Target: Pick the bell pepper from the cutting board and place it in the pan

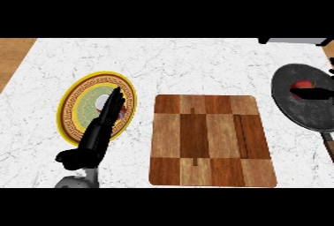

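Here the right robot hand (313, 93) shows only as dark fingers reaching in from the right edge, low over the pan; whether those fingers are curled on the pepper or parted beside it, I cannot tell. Just beside them, touching or nearly so, the small red bell pepper (302, 84) sits inside the round dark grey metal pan (294, 112), toward its upper half. The wooden patchwork cutting board (210, 140) lies bare in the middle of the white marbled worktop (195, 62), so the carry looks done and the release is the step in hand. To finish well, the fingers should part only once the pepper rests on the pan floor, then lift straight up, clear of the rim. The left robot hand (98, 132) rests, fingers straight, over the yellow-rimmed patterned round plate (130, 88) at the left.
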Action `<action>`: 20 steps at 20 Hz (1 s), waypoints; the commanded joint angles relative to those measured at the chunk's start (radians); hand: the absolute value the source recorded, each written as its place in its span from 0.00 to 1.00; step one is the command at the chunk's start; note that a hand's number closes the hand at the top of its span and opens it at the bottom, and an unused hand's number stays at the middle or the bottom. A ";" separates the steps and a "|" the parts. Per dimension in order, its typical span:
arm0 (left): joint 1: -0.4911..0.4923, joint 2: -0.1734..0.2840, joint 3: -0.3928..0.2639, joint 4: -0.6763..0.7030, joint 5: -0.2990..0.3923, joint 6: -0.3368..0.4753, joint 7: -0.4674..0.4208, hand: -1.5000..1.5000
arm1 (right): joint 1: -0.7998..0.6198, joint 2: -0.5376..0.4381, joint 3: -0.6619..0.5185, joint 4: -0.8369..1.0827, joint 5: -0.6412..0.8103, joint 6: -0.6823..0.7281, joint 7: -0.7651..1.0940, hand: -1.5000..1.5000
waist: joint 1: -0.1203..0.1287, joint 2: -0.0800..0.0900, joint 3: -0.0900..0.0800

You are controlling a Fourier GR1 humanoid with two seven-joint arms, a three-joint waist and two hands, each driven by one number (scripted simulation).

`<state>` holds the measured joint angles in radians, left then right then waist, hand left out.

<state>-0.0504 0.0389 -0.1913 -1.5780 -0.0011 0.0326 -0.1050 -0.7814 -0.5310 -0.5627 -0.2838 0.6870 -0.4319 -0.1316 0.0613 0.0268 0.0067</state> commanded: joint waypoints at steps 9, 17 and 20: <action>-0.005 0.015 0.046 0.017 0.016 -0.001 0.017 0.50 | 0.030 -0.058 -0.230 -0.009 -0.284 0.135 -0.291 0.00 | -0.041 -0.017 -0.004; 0.023 0.009 0.057 0.022 0.019 -0.003 -0.023 0.50 | 0.188 -0.053 -0.259 -0.045 -0.413 0.467 -0.424 0.00 | -0.068 -0.029 -0.007; 0.053 -0.006 0.037 0.013 -0.017 0.025 -0.044 0.50 | 0.245 -0.126 -0.251 -0.063 -0.439 0.604 -0.459 0.00 | -0.064 -0.027 -0.006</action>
<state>-0.0114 0.0532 -0.1449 -1.5751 0.0031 0.0348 -0.1214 -0.6057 -0.6192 -0.8140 -0.3263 0.2893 0.0212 -0.5311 0.0016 0.0009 0.0010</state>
